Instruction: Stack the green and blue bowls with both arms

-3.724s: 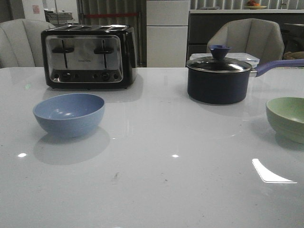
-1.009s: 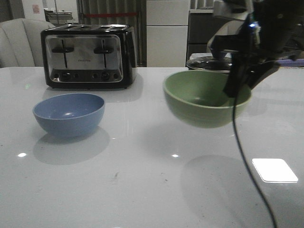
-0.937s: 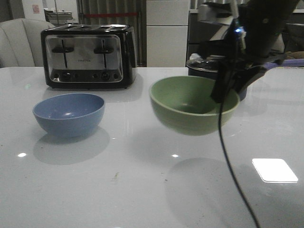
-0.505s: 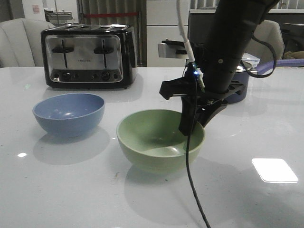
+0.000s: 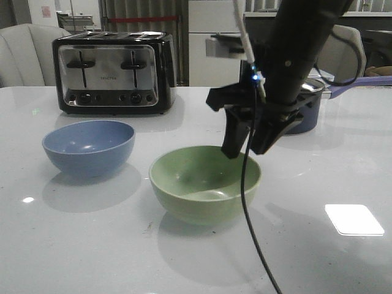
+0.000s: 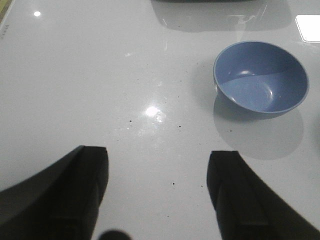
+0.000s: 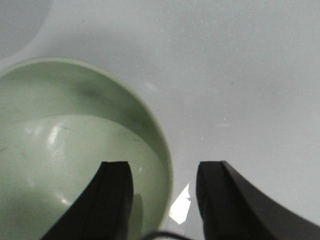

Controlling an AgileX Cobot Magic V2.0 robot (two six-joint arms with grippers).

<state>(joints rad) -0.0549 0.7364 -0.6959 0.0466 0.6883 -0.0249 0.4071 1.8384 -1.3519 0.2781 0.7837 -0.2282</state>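
Note:
The pale green bowl (image 5: pixel 205 184) sits upright on the white table (image 5: pixel 184 257) near the middle. The light blue bowl (image 5: pixel 89 147) sits to its left, apart from it. My right gripper (image 5: pixel 245 147) hangs just above the green bowl's right rim, open and holding nothing. In the right wrist view the fingers (image 7: pixel 114 195) straddle the green bowl's rim (image 7: pixel 167 165) with a gap on both sides. My left gripper (image 6: pixel 157 152) is open and empty over bare table; the blue bowl (image 6: pixel 260 80) lies ahead of it. The left arm is out of the front view.
A black and chrome toaster (image 5: pixel 113 73) stands at the back left. A dark navy saucepan (image 5: pixel 309 116) with a purple handle (image 5: pixel 361 82) stands behind the right arm, partly hidden. A black cable (image 5: pixel 254 239) hangs from the right arm to the front edge.
The right arm carried the green bowl from the right to the table's middle and set it down. Since half a second ago the fingers have opened off the rim and risen slightly.

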